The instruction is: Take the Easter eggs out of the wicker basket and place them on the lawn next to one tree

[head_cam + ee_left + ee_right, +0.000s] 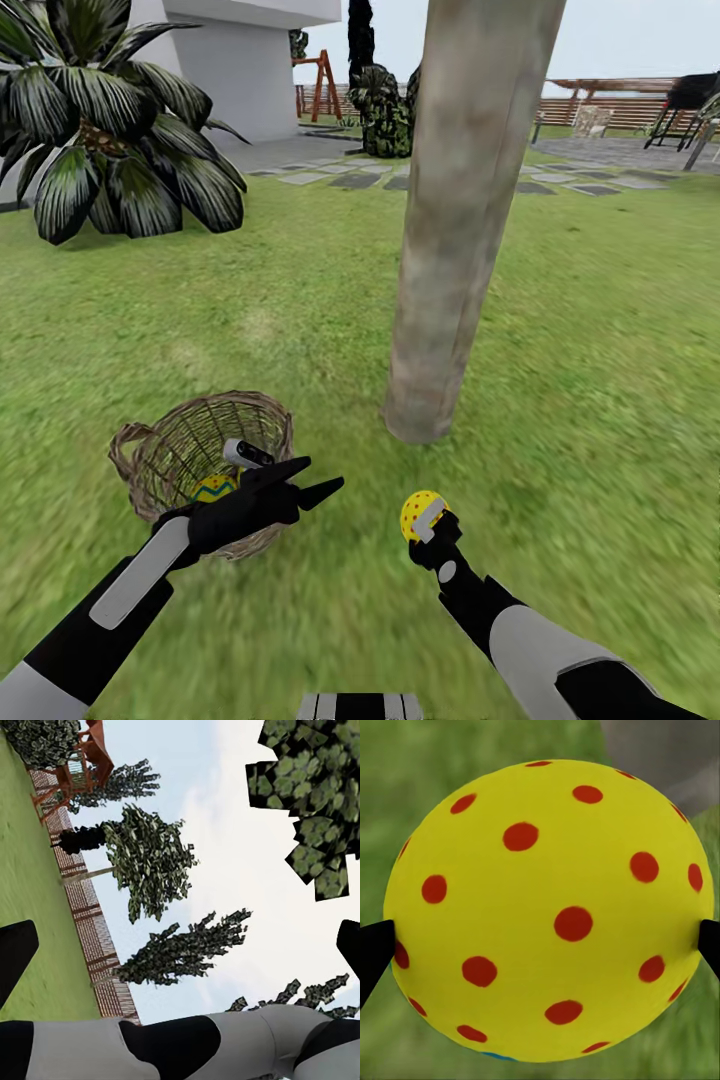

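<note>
No writing or label shows on anything I can see.

My right gripper (421, 517) is clenched on a yellow egg (418, 510) with red dots; in the right wrist view that egg (551, 911) sits between my two dark fingertips (373, 958), one pressing on each side, and a sliver of blue band shows at one end of it. The end with that blue sliver faces away from the trunk, so its long axis seems to run along my fingers, though I cannot be sure. I hold it above the lawn (580, 380), near the foot of the grey-beige tree trunk (462, 220), with a strip of bare grass between egg and trunk. Open grass spreads wide beyond the trunk on my right.

My left gripper (305, 480) is released, its two black fingers (322, 492) spread apart, hovering over the near rim of the wicker basket (150, 455). The basket stands upright on the grass, its loop handle on the side away from the tree. Inside it I see part of another egg (213, 488), yellow with a blue zigzag, lying against the weave; which way it points I cannot tell. A spiky palm-like plant (110, 130) stands well beyond the basket, and grey stepping stones (350, 180) run past the tree.
</note>
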Controlling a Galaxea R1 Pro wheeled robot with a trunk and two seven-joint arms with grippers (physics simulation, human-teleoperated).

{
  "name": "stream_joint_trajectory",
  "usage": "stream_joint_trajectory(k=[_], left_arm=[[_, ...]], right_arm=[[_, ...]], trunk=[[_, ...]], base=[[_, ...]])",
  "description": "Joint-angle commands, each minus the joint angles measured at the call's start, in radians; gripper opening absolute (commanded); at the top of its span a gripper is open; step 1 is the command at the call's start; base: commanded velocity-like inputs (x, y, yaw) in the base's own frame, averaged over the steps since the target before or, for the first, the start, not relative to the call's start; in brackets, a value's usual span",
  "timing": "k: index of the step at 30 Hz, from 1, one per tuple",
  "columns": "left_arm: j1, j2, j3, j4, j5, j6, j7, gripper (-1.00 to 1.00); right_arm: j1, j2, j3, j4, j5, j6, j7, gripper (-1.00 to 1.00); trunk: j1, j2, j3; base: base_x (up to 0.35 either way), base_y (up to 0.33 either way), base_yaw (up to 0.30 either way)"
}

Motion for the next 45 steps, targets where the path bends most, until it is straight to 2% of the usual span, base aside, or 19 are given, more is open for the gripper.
stream_joint_trajectory(k=[1,3,7,20,28,36,42,45], left_arm=[[-0.001,0.001,-0.002,0.000,0.006,0.005,0.000,1.00],[-0.001,0.000,-0.002,0.000,0.007,0.005,0.000,1.00],[-0.001,-0.001,-0.002,0.000,0.007,0.005,0.000,1.00],[-0.001,-0.005,-0.003,0.000,0.007,0.005,0.001,1.00],[-0.001,-0.006,-0.003,0.003,0.007,0.005,0.001,1.00],[-0.001,-0.008,-0.004,0.002,0.007,0.005,0.003,1.00],[-0.001,-0.008,-0.004,0.002,0.007,0.003,0.002,1.00],[-0.001,-0.008,-0.004,0.001,0.007,0.003,0.001,1.00]], right_arm=[[-0.001,0.000,0.004,0.001,0.003,-0.001,-0.006,-1.00],[-0.001,0.000,0.004,0.001,0.003,-0.002,-0.007,-1.00],[-0.001,0.001,0.004,0.001,0.002,-0.003,-0.075,-1.00],[-0.001,0.002,0.004,0.001,0.002,-0.003,-0.083,-1.00],[-0.001,0.002,0.004,-0.001,0.002,-0.003,-0.083,-1.00],[-0.001,0.002,0.004,-0.001,0.002,-0.003,-0.083,-1.00],[-0.001,0.002,0.004,0.000,0.002,-0.003,-0.083,-1.00],[-0.001,0.002,0.004,0.001,0.002,-0.001,-0.083,-1.00]], trunk=[[0.000,-0.001,-0.005],[0.001,-0.001,-0.012],[0.003,-0.002,-0.028],[0.009,-0.005,-0.078],[0.009,-0.005,-0.078],[0.009,-0.005,-0.078],[0.009,-0.005,-0.078],[0.010,-0.006,-0.090]], base=[[0.000,0.000,0.000],[0.000,0.000,0.000],[0.000,0.000,0.000],[0.000,0.000,0.000],[0.016,0.000,0.000],[0.309,0.000,0.000],[0.055,0.000,0.000],[0.001,0.000,0.000]])
